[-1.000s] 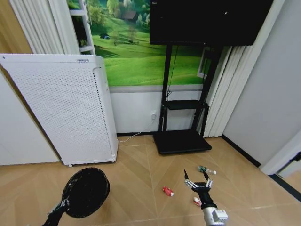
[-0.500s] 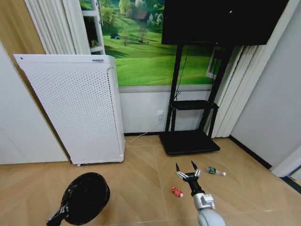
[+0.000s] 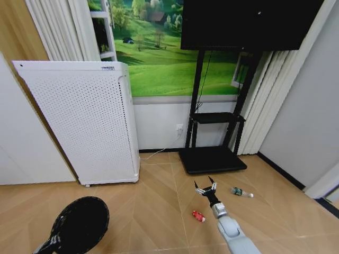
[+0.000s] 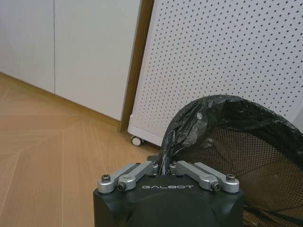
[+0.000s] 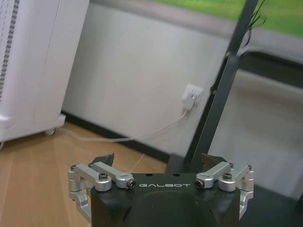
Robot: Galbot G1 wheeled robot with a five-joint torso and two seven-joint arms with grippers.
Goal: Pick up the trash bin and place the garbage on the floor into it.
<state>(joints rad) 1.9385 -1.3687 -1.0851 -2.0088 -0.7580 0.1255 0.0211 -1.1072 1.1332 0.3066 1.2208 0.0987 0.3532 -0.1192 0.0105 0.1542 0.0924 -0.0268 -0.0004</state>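
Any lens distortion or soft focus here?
Head view: wide-angle bowing, with the white appliance leaning and the curtains slanting. Left wrist view: the trash bin mesh is sharp. Right wrist view: the right gripper is crisp, the wall behind slightly soft.

The bin [image 4: 246,142] is black mesh lined with a crinkly, glossy black plastic bag [image 4: 189,127]. The floor [image 3: 159,211] is smooth tan wood with a soft sheen. The white appliance [image 3: 85,121] has a matt perforated panel.
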